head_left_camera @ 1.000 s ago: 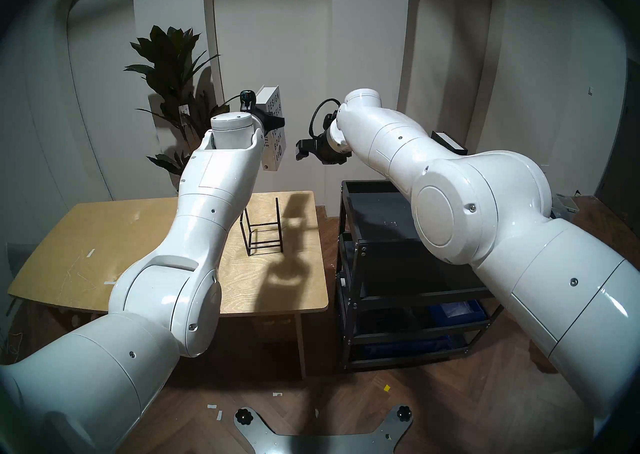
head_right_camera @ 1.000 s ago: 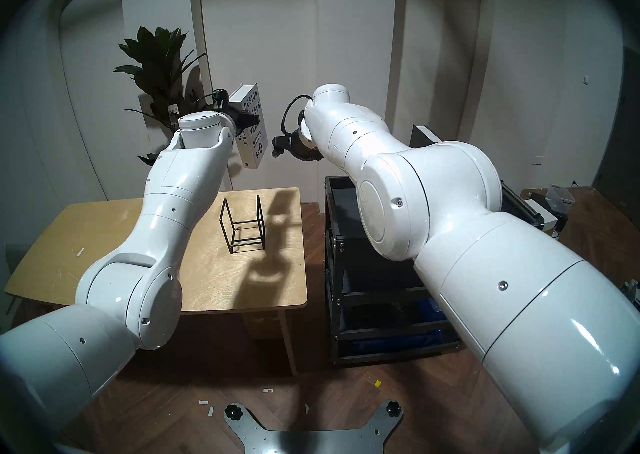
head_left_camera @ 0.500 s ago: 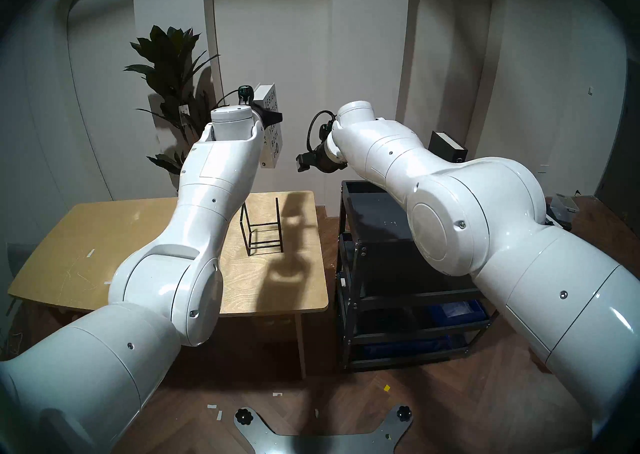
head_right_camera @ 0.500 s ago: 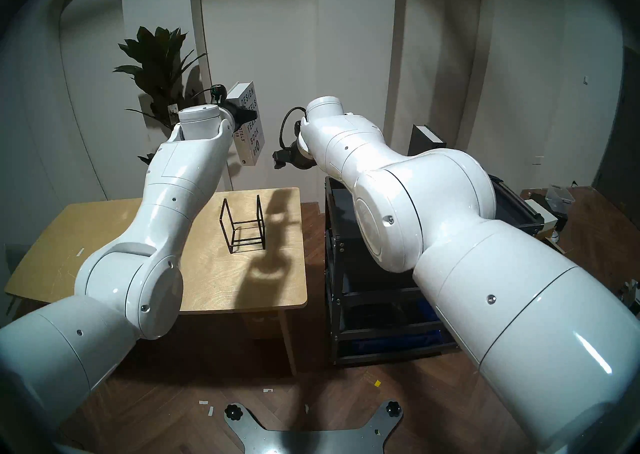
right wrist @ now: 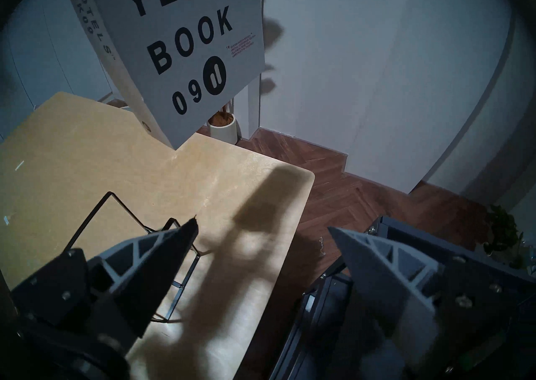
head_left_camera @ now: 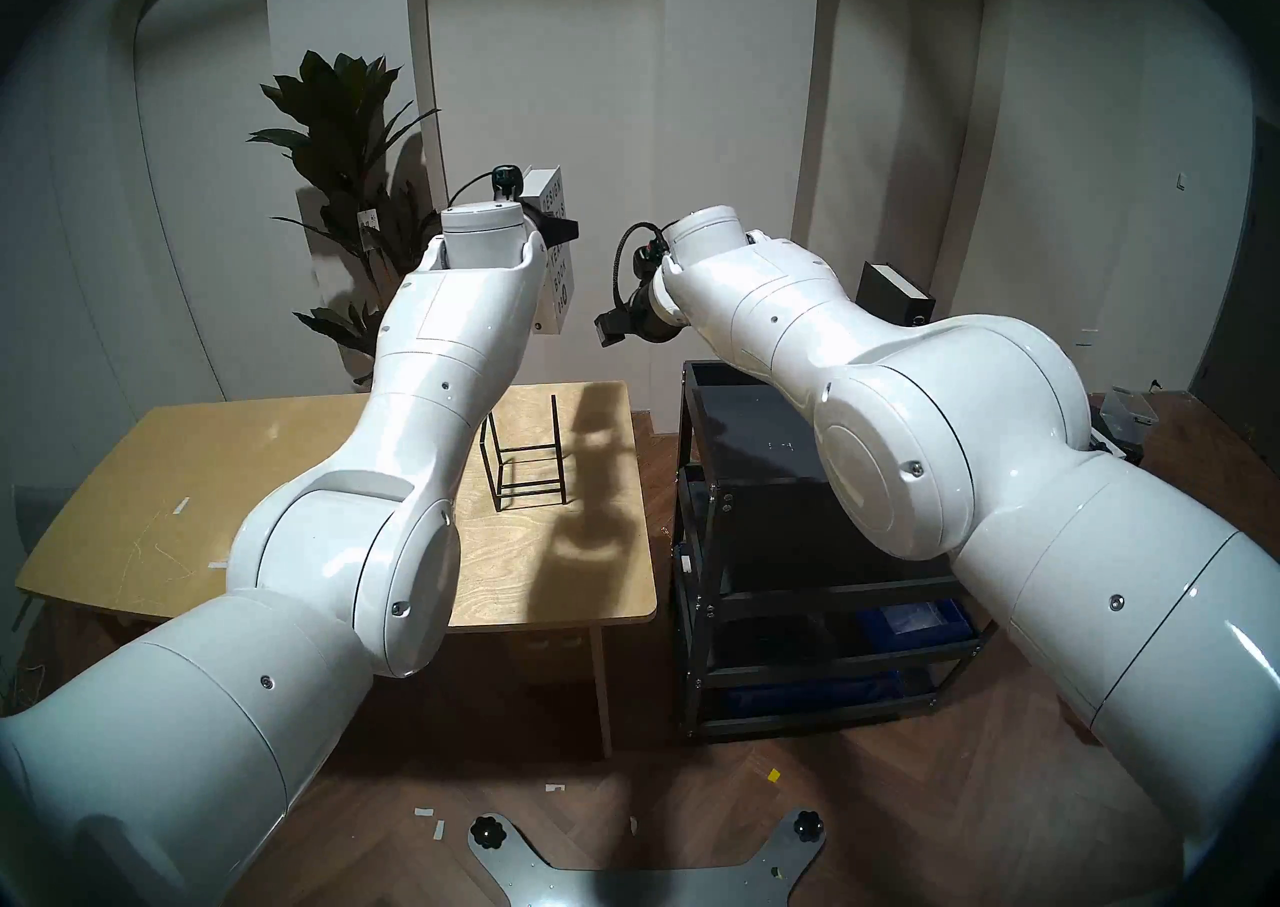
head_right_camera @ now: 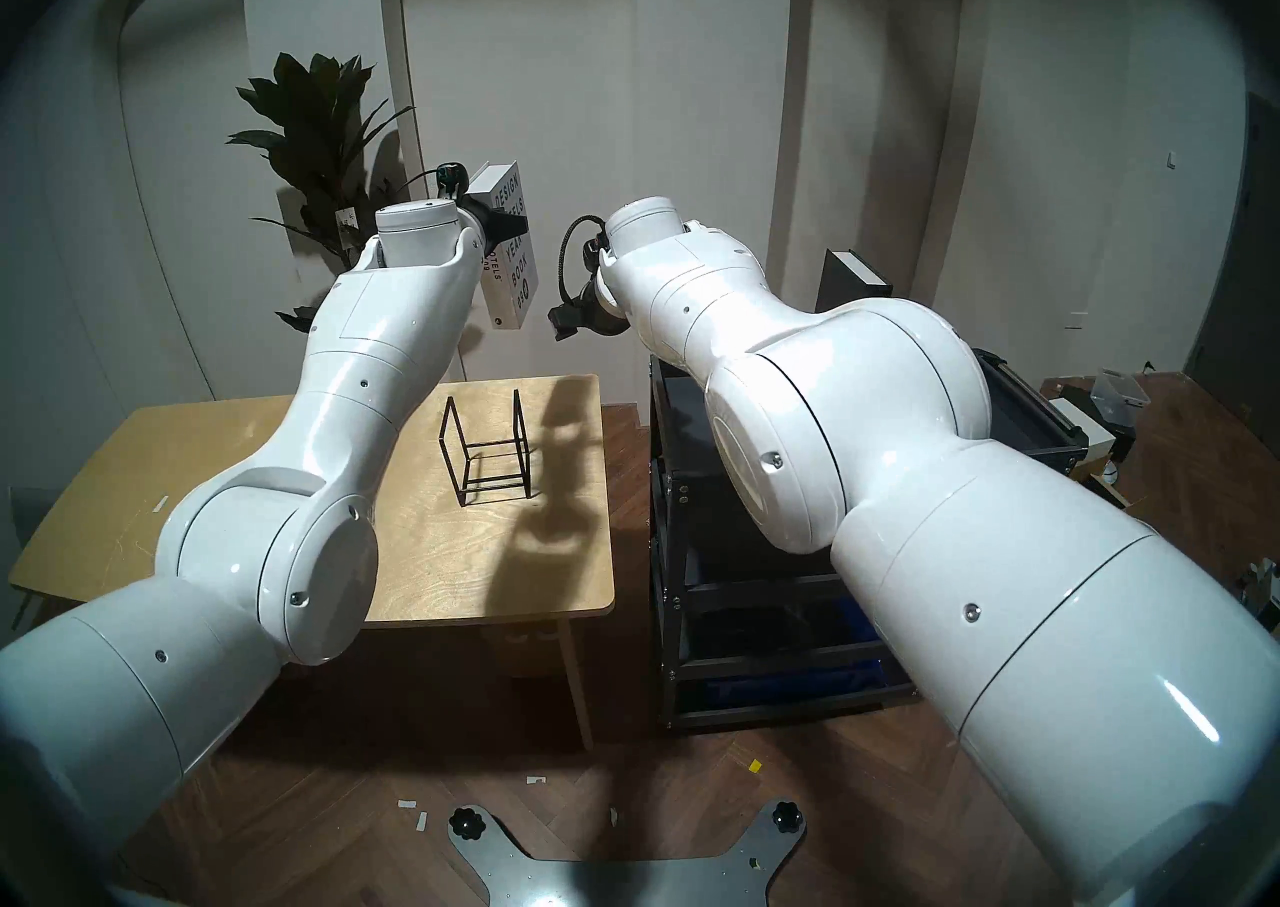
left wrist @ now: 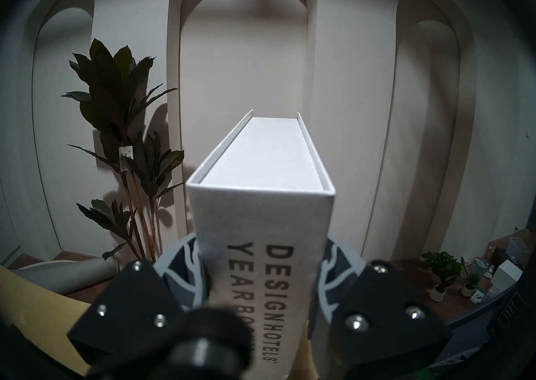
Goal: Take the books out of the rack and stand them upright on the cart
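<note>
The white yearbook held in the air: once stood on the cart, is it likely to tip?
Probably not: the white yearbook looks thick and boxy, so its base is broad. It seems rigid, unsagging in the left tool.

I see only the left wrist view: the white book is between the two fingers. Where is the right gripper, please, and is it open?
Observer: The right gripper is open and empty, just right of the white book and apart from it.
Operator: Is anything left in the rack?
Observer: No. The rack stands empty on the wooden table.
Operator: And the second book?
Observer: The dark book stands upright at the far end of the cart. The right arm hides its base.
</note>
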